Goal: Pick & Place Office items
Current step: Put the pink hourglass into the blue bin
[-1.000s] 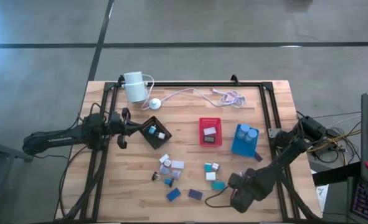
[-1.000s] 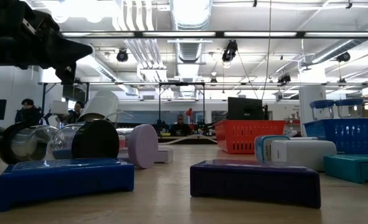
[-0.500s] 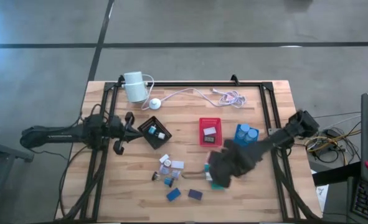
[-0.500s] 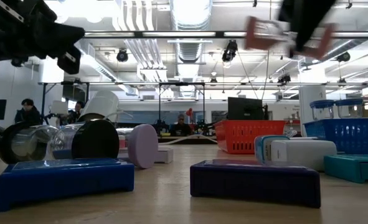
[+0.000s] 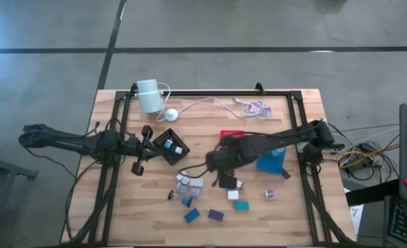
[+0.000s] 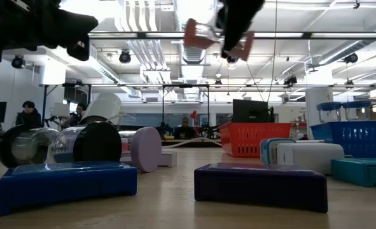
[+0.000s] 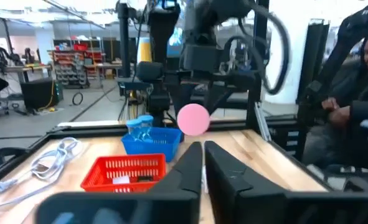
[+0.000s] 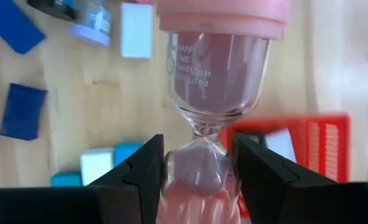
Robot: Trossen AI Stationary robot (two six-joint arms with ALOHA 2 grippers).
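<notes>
our right gripper point(image 8: 196, 171) clamps the pink-capped glass sand timer point(image 8: 216, 81) at its waist, long axis pointing away, red tray point(image 5: 232, 135) just right.

We see a wooden table point(image 5: 113, 227) carrying a black tray point(image 5: 170, 147), red tray point(image 5: 228, 136), blue tray point(image 5: 271, 161), a white cylinder point(image 5: 149, 96) with cable point(image 5: 217, 103), and scattered office items point(image 5: 204, 200).

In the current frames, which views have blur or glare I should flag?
Low view: bright ceiling lights glare, and the pink hourglass held aloft is motion-smeared. Left wrist view: its own fingers and the far arm are soft. Right wrist view: the hourglass is sharp, the table items behind blurred.
</notes>
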